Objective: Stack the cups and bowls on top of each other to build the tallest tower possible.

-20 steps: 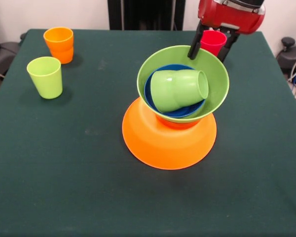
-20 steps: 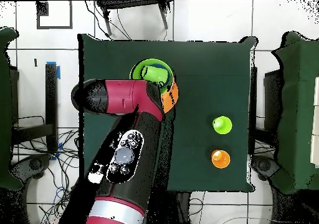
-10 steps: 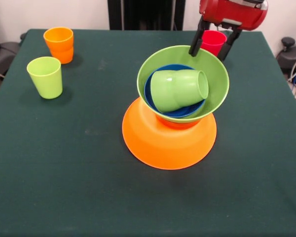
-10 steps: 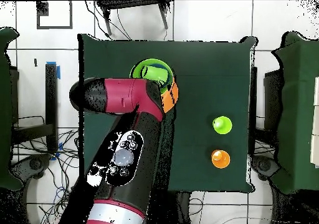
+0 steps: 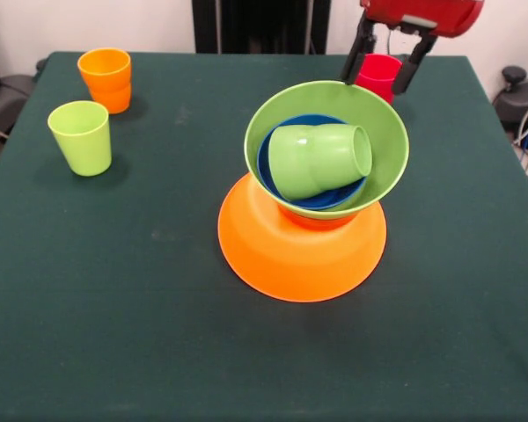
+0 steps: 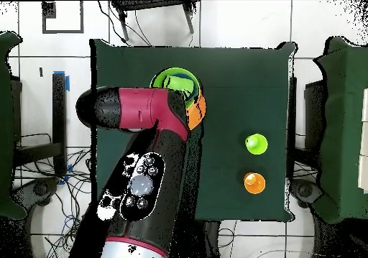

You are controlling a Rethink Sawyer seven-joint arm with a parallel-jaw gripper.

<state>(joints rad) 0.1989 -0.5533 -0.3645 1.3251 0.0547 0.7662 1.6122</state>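
- Table (image 5: pixel 114 334): dark green cloth, holds everything.
- Arm (image 6: pixel 147 169): in the overhead view it covers the table's left part and hides the gripper and the red cup.
- Orange bowl (image 5: pixel 301 251): biggest piece, upside down at mid-table, base of the tower (image 5: pixel 321 189).
- Light green bowl (image 5: pixel 326 148): upright on top of the base; a sliver of a small red-orange bowl (image 5: pixel 315 220) shows between them.
- Blue bowl (image 5: pixel 312 195): nested inside the light green one.
- Green cup (image 5: pixel 319 160): lying on its side in the blue bowl, mouth to picture right. Adds little height; judgement: needs standing up before anything goes on it.
- Lime cup (image 5: pixel 80 136): upright, loose, picture left, well apart from the tower.
- Orange cup (image 5: pixel 105 79): upright behind the lime one, loose; looks like two nested, can't confirm.
- Red cup (image 5: pixel 377 75): upright behind the tower, on the table.
- Gripper (image 5: pixel 386 66): fingers spread wide, raised well above the table, not clamped on the red cup.
- Progress: four pieces stacked plus one toppled cup; three cups left to place. Roughly halfway.
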